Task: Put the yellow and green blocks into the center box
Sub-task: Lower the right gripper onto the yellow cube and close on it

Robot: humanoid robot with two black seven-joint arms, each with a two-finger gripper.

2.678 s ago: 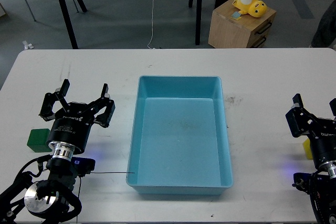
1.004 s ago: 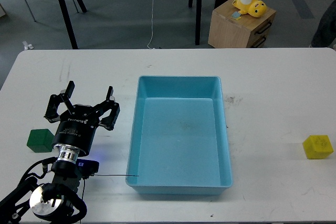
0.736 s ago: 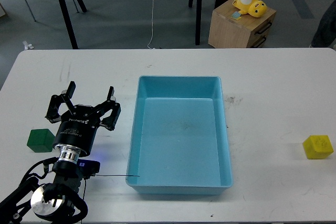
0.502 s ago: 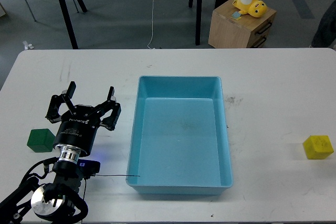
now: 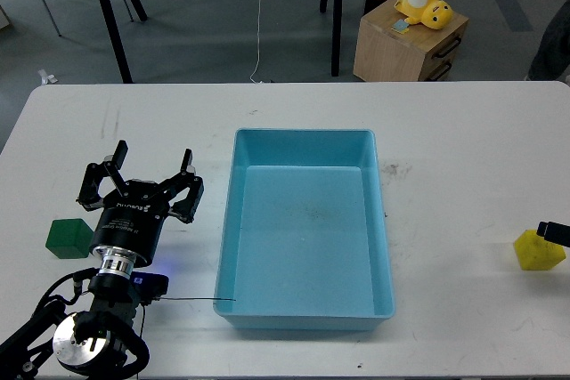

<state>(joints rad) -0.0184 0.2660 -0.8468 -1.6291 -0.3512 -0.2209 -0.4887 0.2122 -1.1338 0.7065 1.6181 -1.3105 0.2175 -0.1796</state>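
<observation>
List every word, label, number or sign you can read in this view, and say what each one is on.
Nothing here can be read with certainty.
Left pincer: pale lettering on the black body below it, too small and blurred to read.
Yellow block: faint mark on one face, not legible.
Green block and blue tray: no text visible.
</observation>
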